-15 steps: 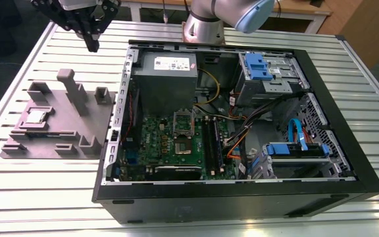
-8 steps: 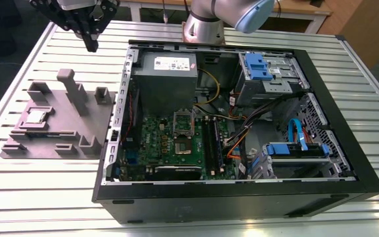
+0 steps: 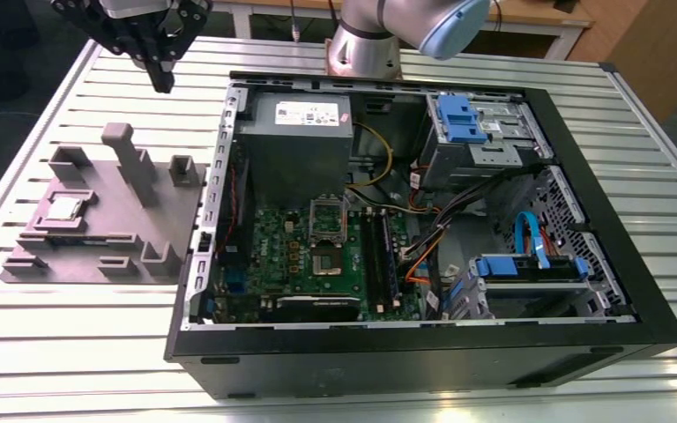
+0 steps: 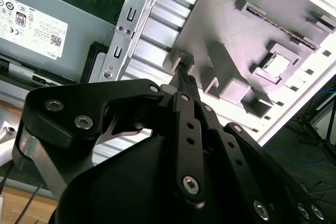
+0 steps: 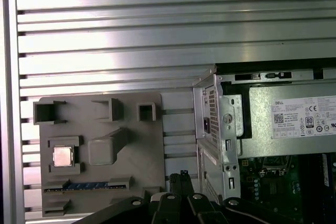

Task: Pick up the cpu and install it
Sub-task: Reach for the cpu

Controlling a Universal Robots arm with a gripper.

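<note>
The cpu [image 3: 66,208] is a small silver square lying flat in a pocket of the grey block tray [image 3: 138,231], at the exterior view's left. Both wrist views show the cpu [image 4: 276,65] [image 5: 63,156] in that pocket too. My gripper [image 3: 163,85] hangs above the slatted table beyond the tray's far edge, well away from the cpu. Its black fingers meet at the tips, shut with nothing between them [image 4: 181,75] [image 5: 181,174]. The green motherboard [image 3: 271,240] lies inside the open computer case, and its metal-framed socket [image 3: 328,258] shows near the board's middle.
The black case [image 3: 409,351] takes up the exterior view's middle and right, with a grey power supply [image 3: 297,119], blue drive bays [image 3: 465,119] and loose cables inside. The arm's base [image 3: 362,48] stands behind the case. A tall post [image 3: 130,163] rises from the tray.
</note>
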